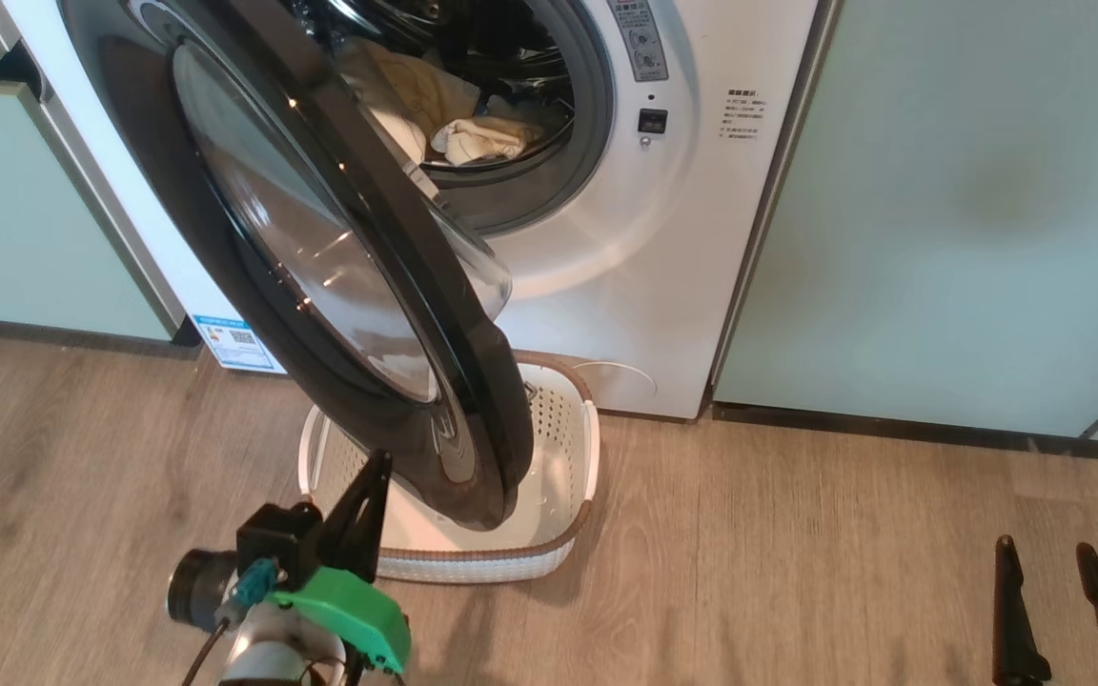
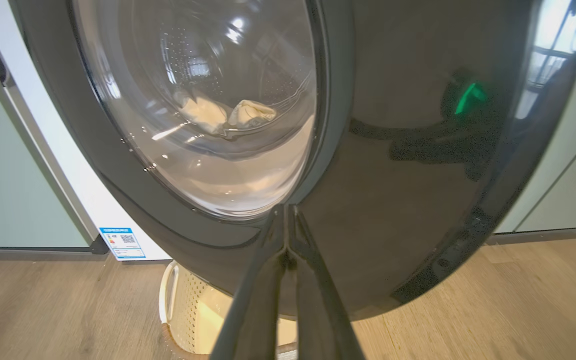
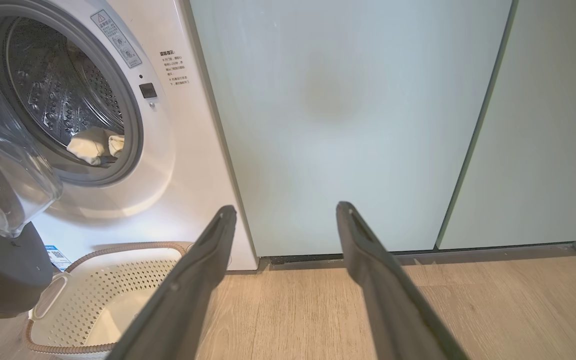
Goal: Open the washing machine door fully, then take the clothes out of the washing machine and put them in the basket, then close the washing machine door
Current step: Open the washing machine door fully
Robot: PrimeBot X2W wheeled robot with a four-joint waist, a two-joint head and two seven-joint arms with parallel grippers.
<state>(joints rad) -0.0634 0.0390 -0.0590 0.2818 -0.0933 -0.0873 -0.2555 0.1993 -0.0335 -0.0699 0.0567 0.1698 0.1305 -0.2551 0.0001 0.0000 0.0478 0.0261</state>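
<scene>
The left tool [image 2: 285, 212] is pressed together, its tips close to the black ring of the partly open washing machine door [image 1: 320, 267]. The right tool [image 3: 285, 210] is spread wide and empty, facing a pale green cabinet panel [image 3: 348, 125]. The clothes [image 1: 473, 138] lie inside the washing machine [image 1: 625, 238]. The basket [image 1: 563, 429] sits on the floor [image 1: 797, 572] beneath the door.

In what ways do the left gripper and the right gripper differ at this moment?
The left gripper is shut, jaws together; the right gripper is open, jaws wide apart. The left gripper points at the door's black ring, close to it; the right gripper points at a cabinet panel. Both are long, dark and hold nothing.
</scene>
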